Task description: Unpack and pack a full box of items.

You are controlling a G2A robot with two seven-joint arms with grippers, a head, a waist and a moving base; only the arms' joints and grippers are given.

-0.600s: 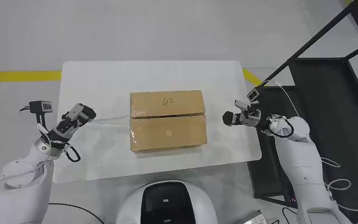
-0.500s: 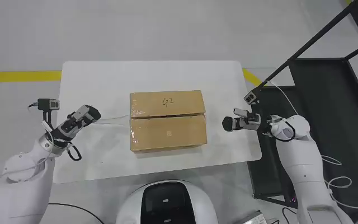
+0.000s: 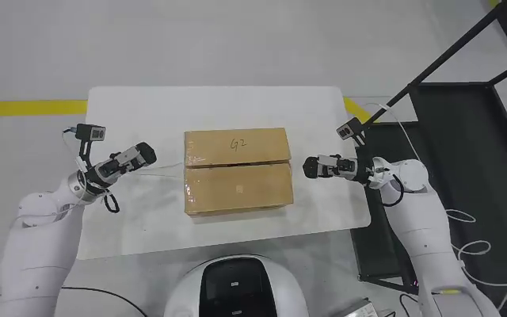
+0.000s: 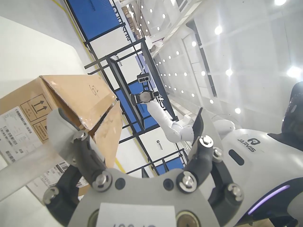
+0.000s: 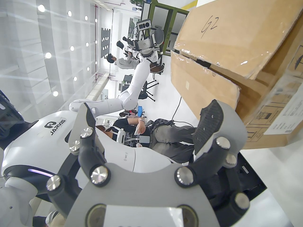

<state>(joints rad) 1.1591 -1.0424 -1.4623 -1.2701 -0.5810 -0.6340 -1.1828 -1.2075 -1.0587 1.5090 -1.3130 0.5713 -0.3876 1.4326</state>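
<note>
A brown cardboard box (image 3: 238,170) stands in the middle of the white table (image 3: 127,111). Its two top flaps are folded down, with torn clear tape along the seam and a handwritten mark on the far flap. My left gripper (image 3: 148,150) hovers off the box's left end, open and holding nothing. My right gripper (image 3: 308,166) hangs close to the box's right end, also open. In the left wrist view the left finger partly hides the box (image 4: 71,90), whose flaps are slightly lifted at the seam. In the right wrist view the gripper (image 5: 146,119) faces the box (image 5: 236,36).
A black metal rack (image 3: 459,158) stands just off the table's right edge, behind my right arm. A yellow line (image 3: 40,107) runs along the floor on the left. Bare table lies in front of and behind the box.
Both grippers have moved inward toward the box's ends, by about the same amount. The box has not moved.
</note>
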